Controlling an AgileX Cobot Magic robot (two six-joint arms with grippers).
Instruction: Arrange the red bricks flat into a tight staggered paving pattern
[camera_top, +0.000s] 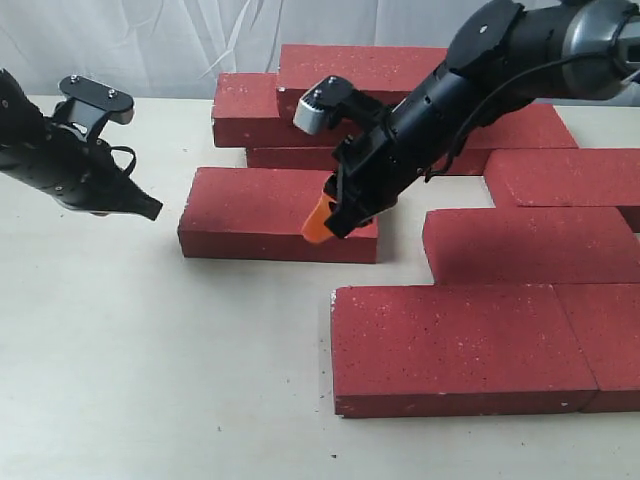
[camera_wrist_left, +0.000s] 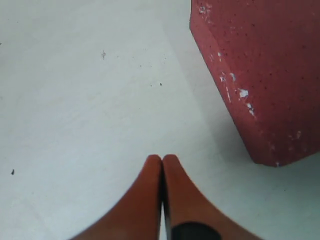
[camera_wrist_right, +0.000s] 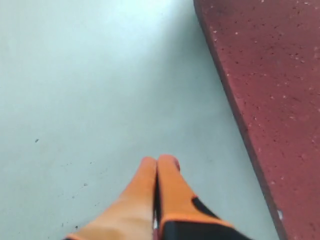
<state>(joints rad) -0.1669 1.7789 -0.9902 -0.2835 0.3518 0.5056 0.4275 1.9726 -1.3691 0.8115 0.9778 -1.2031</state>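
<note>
Bricks (camera_top: 455, 335) lying flat on a pale table (camera_top: 120, 380), both grippers pressed closed
One brick (camera_top: 255, 200) sits apart at the left of the group; the right gripper (camera_top: 322, 225), orange fingers together, hangs at its near right corner, and the left gripper (camera_top: 150, 208), likewise together, points at its left end, just beside it. The rest lie in staggered rows with gaps

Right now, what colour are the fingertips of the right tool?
The fingertips are orange, with black further back. The right wrist view shows them best.
</note>
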